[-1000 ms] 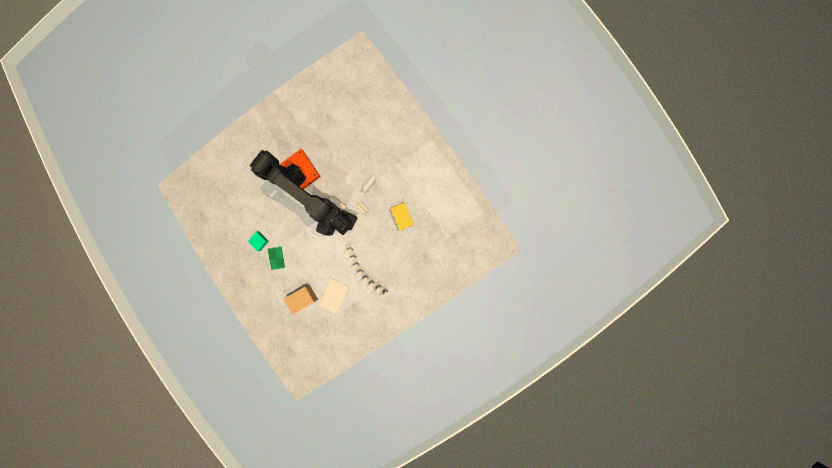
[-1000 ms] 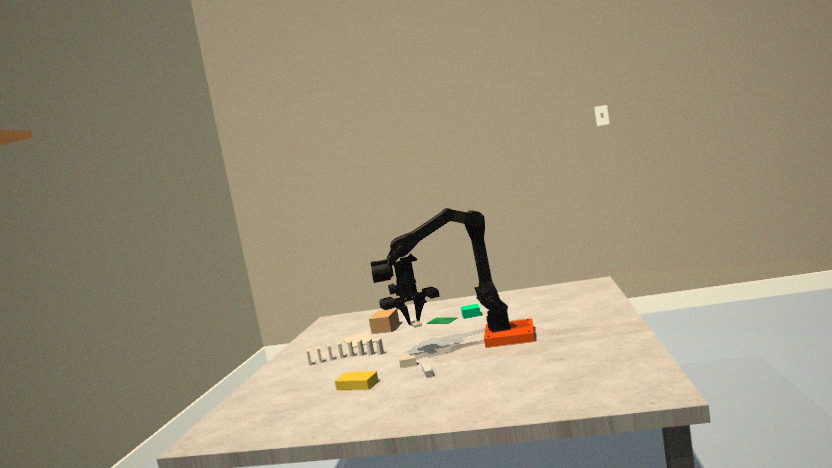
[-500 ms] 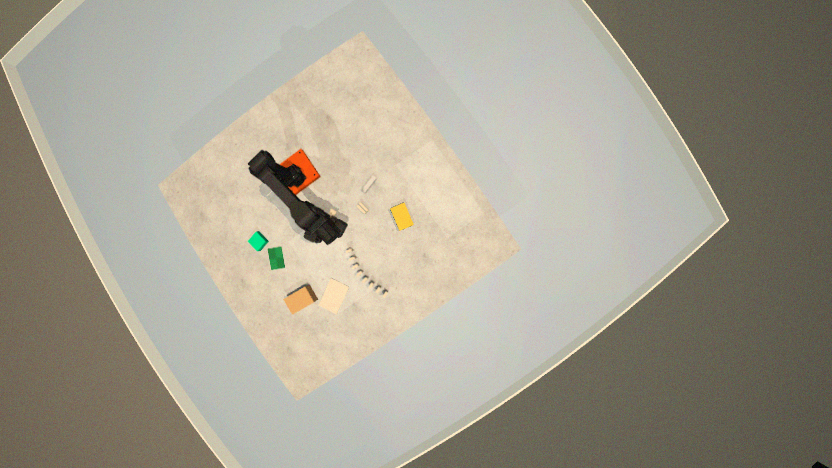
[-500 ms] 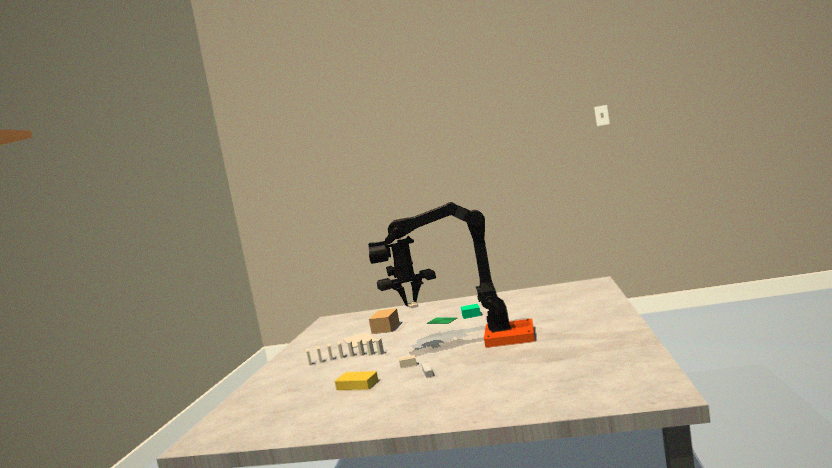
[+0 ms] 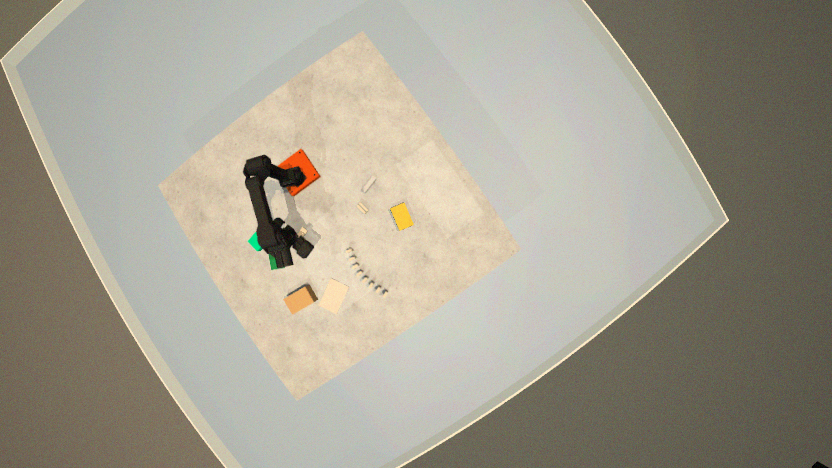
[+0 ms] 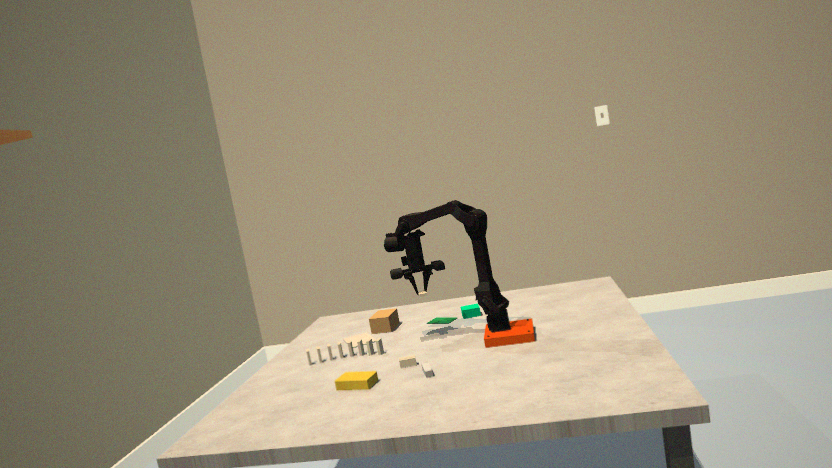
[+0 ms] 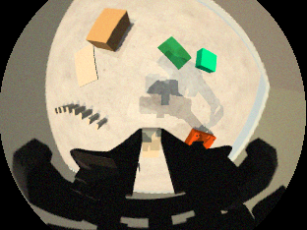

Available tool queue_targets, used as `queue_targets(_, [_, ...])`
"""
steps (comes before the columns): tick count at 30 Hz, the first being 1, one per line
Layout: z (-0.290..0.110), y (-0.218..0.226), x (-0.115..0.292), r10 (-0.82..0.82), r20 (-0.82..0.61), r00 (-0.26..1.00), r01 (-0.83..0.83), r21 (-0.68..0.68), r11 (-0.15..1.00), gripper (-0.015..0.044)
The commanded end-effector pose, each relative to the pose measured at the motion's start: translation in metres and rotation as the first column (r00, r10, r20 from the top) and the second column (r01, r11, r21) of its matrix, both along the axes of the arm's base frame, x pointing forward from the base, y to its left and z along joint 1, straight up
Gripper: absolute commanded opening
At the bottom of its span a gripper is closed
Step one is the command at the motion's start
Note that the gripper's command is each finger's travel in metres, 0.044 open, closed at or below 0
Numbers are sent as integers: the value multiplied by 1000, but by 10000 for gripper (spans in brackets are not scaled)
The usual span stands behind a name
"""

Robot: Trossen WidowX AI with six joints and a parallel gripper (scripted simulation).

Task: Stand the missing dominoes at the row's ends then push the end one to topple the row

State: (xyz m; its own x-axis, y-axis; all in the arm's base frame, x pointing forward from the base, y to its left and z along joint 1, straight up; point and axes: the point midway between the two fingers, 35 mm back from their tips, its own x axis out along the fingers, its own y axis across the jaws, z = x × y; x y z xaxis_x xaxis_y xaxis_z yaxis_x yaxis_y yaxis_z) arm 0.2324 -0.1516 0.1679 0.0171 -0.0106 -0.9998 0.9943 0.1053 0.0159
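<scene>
Mottled grey stone-look square table [image 6: 581, 372]; black six-joint arm [image 6: 480, 256] on an orange base block [image 6: 510, 332], wrist raised high above the surface. Distractors: tan cardboard-coloured box [image 6: 384, 320], pale cream flat tile [image 5: 333, 295], yellow flat block [image 6: 356, 380], two green pieces [image 6: 470, 310].

Row of small grey upright dominoes [image 6: 346, 350] stands untouched, well apart from the gripper. Two loose pale dominoes [image 6: 416, 364] lie flat between the row and the base.

Step in hand (judgement): carrying the first missing piece; none set at either end yet, push step far off.

Black parallel-jaw gripper [image 6: 421, 288] points down, its fingers pinching a small cream domino [image 6: 422, 292] at the very tips. Wrist view shows the piece wedged between the two dark fingers, only its top face visible; orientation probably upright, but too small to be sure.

Next move calls for: travel over to one row end, descend without brushing the neighbour, match the row's spacing, stand it, release.
</scene>
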Motion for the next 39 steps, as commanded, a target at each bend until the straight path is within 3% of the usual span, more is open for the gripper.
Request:
queue_targets(1, [-1, -6, -5, 0, -8, 1000, 0, -1, 1000, 107])
queue_targets(9, [-25, -1, -21, -128, -198, 972, 106, -119, 987, 107])
queue_targets(20, [-47, 4, -44, -302, -359, 883, 148, -397, 906, 107])
queue_targets(28, [-51, 2, -54, -399, -361, 843, 105, -617, 780, 107])
queue_targets(39, [-52, 4, -56, -422, -256, 870, 8, -847, 531, 107])
